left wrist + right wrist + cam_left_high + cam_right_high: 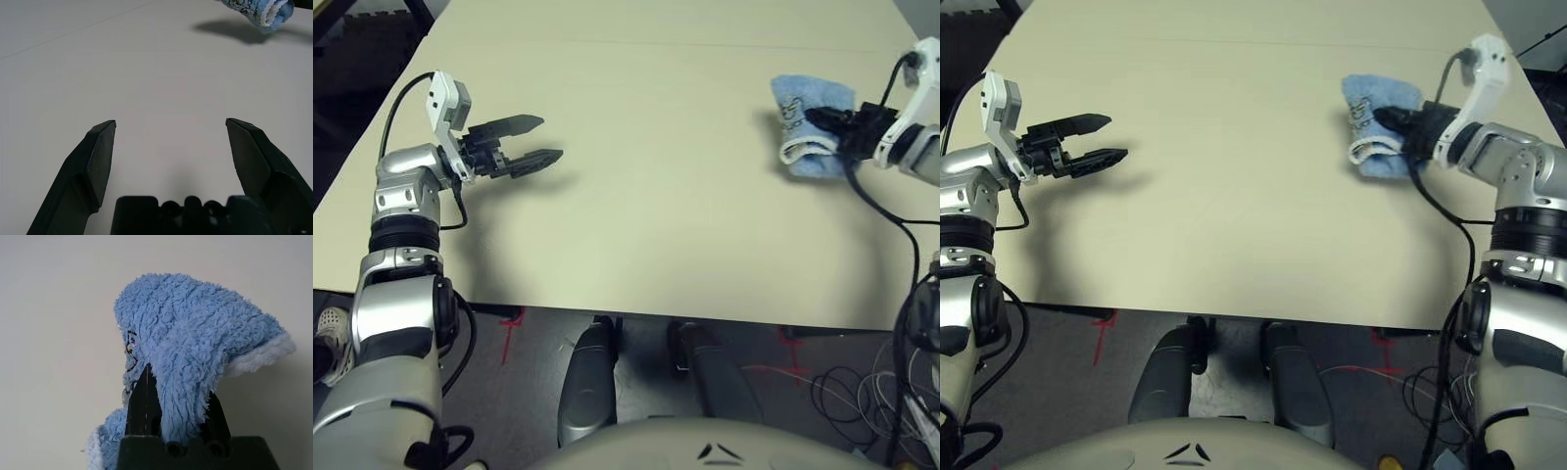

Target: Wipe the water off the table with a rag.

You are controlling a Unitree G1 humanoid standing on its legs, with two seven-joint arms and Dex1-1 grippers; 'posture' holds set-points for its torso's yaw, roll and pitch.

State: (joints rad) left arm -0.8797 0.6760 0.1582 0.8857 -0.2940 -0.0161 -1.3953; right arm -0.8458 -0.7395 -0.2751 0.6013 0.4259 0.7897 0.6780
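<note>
- The light blue rag (1379, 137), bunched with its white edge showing, sat toward the right side of the cream table (1234, 196).
- My right gripper (171, 401) was clenched on the rag, cloth pinched between both fingers.
- My left gripper (536, 140) hovered well apart over the left side, fingers spread, grasping nothing.

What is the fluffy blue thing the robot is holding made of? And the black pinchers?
The small light blue rag looks like soft terry cloth: fuzzy loops, white edge. The right gripper pinching it has smooth, matte black fingers, probably hard plastic, though the look leaves that open.
</note>
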